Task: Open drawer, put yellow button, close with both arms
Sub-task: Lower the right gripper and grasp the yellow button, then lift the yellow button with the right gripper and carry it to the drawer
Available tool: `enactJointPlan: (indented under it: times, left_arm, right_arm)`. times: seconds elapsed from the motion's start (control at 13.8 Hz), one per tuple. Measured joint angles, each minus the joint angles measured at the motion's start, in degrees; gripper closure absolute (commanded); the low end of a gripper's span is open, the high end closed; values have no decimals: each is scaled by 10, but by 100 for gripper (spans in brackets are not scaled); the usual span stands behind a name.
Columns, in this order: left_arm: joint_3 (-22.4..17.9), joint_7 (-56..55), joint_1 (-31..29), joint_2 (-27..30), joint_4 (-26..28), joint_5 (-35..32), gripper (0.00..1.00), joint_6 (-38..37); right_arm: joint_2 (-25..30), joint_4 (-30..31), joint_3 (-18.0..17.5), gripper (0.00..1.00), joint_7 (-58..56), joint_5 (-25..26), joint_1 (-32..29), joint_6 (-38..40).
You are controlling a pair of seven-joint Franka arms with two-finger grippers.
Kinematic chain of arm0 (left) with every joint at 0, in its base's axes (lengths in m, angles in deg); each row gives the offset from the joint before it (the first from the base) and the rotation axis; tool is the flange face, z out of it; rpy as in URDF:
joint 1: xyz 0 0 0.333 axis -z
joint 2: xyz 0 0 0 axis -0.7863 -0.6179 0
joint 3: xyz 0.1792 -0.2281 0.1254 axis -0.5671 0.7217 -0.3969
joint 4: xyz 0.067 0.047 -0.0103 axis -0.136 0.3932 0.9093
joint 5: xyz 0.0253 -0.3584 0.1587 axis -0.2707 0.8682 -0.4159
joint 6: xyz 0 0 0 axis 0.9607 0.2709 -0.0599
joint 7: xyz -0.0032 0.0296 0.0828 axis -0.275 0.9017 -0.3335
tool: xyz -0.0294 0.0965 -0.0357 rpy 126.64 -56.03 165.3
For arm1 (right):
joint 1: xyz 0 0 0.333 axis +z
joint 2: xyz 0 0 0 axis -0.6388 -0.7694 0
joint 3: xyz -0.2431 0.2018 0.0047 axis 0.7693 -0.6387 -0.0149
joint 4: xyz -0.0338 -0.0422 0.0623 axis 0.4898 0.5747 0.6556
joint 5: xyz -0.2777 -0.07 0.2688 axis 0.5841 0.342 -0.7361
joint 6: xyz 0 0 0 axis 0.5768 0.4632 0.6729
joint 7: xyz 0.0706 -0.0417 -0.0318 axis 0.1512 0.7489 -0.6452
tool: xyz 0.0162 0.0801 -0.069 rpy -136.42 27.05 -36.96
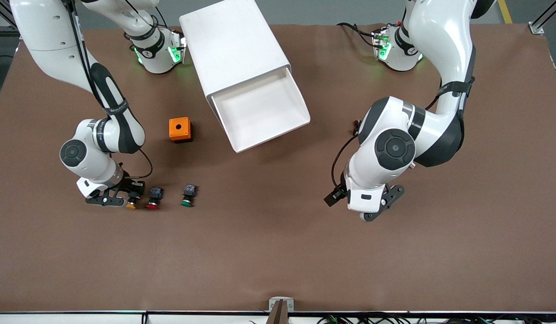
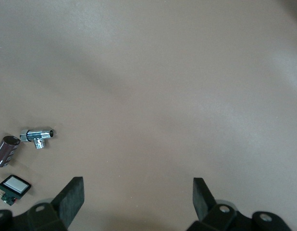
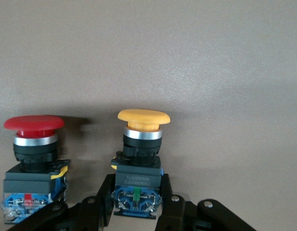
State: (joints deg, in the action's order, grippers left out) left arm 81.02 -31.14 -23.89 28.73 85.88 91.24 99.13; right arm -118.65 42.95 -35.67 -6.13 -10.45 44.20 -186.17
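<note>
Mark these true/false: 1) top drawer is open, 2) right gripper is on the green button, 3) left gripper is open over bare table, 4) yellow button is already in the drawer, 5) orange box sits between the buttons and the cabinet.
1) True: the drawer is pulled out of the cabinet.
2) False: the right gripper is shut on the yellow button; the green button lies untouched.
3) True: the left gripper is open over the table.
4) False: it stands on the table beside the red button.
5) True: the orange box sits there.
</note>
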Motion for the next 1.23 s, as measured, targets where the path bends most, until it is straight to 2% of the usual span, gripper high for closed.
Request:
enactJointPlan:
  times: [0.22, 0.36, 0.58, 0.87, 1.23]
  left_arm:
    - [0, 0, 0, 0, 0, 0, 1, 0]
    - [0, 0, -1, 0, 0, 0, 1, 0]
    - [0, 0, -1, 0, 1, 0, 1, 0]
    - [0, 0, -1, 0, 1, 0, 1, 0]
    - [0, 0, -1, 0, 1, 0, 1, 0]
  right_arm:
    - [8, -13, 0, 100, 0, 0, 0, 29]
    - [34, -34, 1, 100, 11, -1, 0, 104]
    - [105, -47, -1, 100, 66, -1, 6, 208]
    - [190, -47, -5, 100, 177, -2, 54, 309]
    - [254, -45, -8, 100, 329, -14, 135, 366]
